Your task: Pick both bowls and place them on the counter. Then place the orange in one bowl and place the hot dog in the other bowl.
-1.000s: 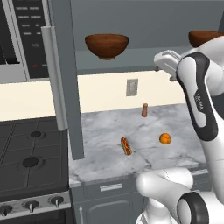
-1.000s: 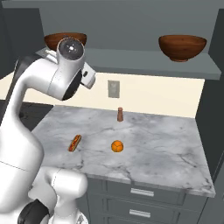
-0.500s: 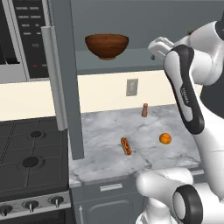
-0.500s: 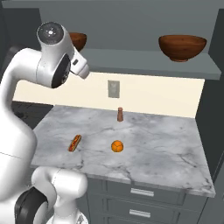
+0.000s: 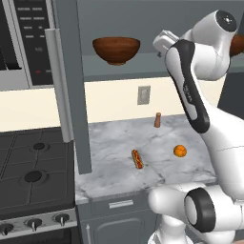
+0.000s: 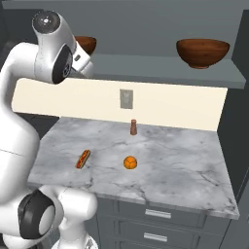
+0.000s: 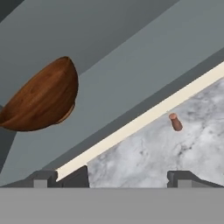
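I have the fingers point(image 7: 127, 177) spread wide and raised toward the shelf point(image 6: 146, 73) because both bowls point(image 5: 116, 49) sit there, not yet on the desk point(image 5: 119, 162).

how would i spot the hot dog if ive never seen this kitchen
Find the marble counter right of the black stove. Three small things sit on it: the hot dog lies nearest the stove side. It is long and tan with a red stripe, unlike the round orange and the upright brown shaker.
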You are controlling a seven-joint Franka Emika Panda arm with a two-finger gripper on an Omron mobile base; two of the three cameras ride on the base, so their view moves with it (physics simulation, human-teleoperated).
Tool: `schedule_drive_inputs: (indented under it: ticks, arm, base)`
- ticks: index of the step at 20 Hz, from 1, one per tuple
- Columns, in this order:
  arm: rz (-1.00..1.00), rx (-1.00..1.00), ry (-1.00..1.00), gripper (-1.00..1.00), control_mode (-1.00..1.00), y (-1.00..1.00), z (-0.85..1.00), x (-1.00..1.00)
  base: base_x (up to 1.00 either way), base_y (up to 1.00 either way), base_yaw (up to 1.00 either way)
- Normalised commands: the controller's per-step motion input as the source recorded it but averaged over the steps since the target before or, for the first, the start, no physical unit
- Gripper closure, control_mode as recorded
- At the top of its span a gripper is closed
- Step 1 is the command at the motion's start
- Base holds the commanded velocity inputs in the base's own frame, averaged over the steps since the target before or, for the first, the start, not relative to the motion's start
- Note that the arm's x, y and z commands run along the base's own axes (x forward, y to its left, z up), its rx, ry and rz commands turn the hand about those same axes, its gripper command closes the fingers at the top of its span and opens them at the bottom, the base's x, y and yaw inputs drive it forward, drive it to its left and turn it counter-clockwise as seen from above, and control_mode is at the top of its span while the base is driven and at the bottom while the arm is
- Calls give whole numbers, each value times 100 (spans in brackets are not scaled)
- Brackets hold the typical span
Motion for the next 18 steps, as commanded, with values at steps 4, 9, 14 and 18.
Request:
schedule_drive_inputs:
  ticks: [4, 9, 14, 18]
  arm:
    - [0, 0, 0, -100, -100, 26, 1, 22]
    - [0, 0, 0, -100, -100, 20, 10, 34]
    - [0, 0, 0, -100, -100, 13, 20, 30]
    - [0, 0, 0, -100, -100, 9, 16, 22]
  base:
    - [0, 0, 0]
    - [0, 0, 0]
    - [0, 0, 0]
    - [0, 0, 0]
